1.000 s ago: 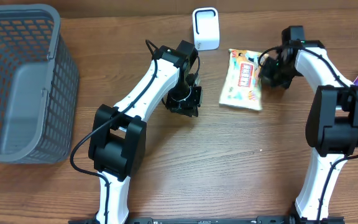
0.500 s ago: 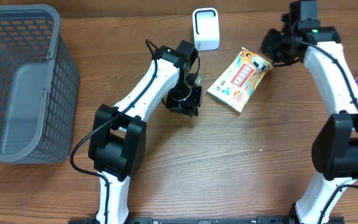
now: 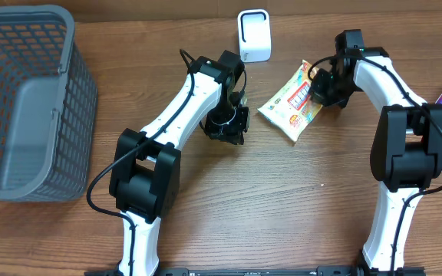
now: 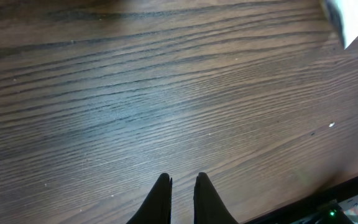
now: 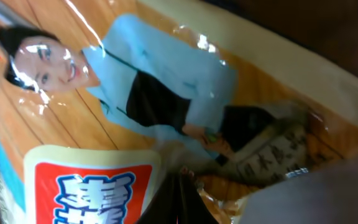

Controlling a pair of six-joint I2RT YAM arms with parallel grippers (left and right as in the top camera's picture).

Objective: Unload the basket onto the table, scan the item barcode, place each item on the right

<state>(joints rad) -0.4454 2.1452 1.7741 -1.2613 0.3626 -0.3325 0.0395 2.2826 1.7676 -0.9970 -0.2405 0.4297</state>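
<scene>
Yellow and glossy, the snack packet [image 3: 291,103] is slanted over the wooden table [image 3: 282,199]. Its long axis runs from near left to far right. The right gripper [image 3: 322,84] is closed on top of its far right end, not gripping it. The white scanner [image 3: 253,36] stands near, beyond the packet's left end, so the right arm must bring it there. The left gripper [image 3: 229,124] is closed and holds nothing.

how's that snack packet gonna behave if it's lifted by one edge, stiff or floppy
Probably floppy: the snack packet is a thin, flat film pouch, so it would likely sag from the edge it's lifted by. Likely slippery too: its glossy wrap shows glare in the right wrist view.
</scene>
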